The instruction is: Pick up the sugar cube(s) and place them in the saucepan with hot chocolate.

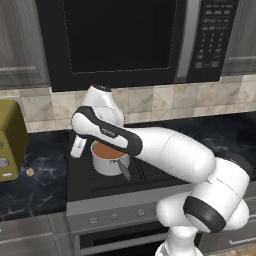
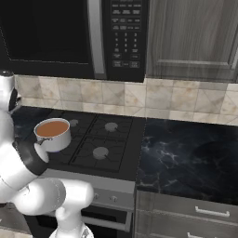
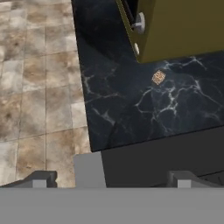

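In the left base view the sugar cube is lying on the dark counter just beside the toaster, while the saucepan is sitting on the stove. In the right base view the saucepan is holding brown liquid. In the hand view the gripper is hanging with jaws wide apart and empty, the cube lying ahead; the reach seems to be under way, calling next for lowering over it

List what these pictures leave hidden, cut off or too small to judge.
- Saucepan, left base view: the arm covers its far rim.
- Toaster: cut by the left edge; in the hand view, by the top edge.
- Sugar cube: too small to show surface detail.
- Saucepan handle: hidden behind the arm in the right base view.
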Available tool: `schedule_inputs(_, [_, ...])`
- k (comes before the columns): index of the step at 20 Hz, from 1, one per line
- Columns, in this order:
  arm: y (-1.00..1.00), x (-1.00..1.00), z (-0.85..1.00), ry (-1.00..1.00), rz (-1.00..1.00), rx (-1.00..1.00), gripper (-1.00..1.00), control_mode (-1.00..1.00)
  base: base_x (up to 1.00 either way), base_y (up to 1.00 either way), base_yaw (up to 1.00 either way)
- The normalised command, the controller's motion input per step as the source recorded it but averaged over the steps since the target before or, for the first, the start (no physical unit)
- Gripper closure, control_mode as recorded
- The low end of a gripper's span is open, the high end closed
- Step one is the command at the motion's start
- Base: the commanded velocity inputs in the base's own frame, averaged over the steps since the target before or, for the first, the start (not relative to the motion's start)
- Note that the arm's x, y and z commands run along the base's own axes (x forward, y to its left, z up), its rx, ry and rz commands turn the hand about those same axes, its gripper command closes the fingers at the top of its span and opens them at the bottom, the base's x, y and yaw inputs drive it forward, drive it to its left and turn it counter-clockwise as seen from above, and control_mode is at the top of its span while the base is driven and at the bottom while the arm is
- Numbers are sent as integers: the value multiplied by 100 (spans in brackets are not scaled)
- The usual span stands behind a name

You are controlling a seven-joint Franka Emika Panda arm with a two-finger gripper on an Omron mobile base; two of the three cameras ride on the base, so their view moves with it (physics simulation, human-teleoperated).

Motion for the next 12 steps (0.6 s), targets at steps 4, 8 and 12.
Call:
schedule_inputs(4, [39,0,0,3,0,-10,-100,-100,0,0,0])
schedule_inputs(8, [45,0,0,0,0,-8,-100,-100,0,0,0])
schedule_inputs(12, [37,0,0,0,0,-6,-100,-100,0,0,0])
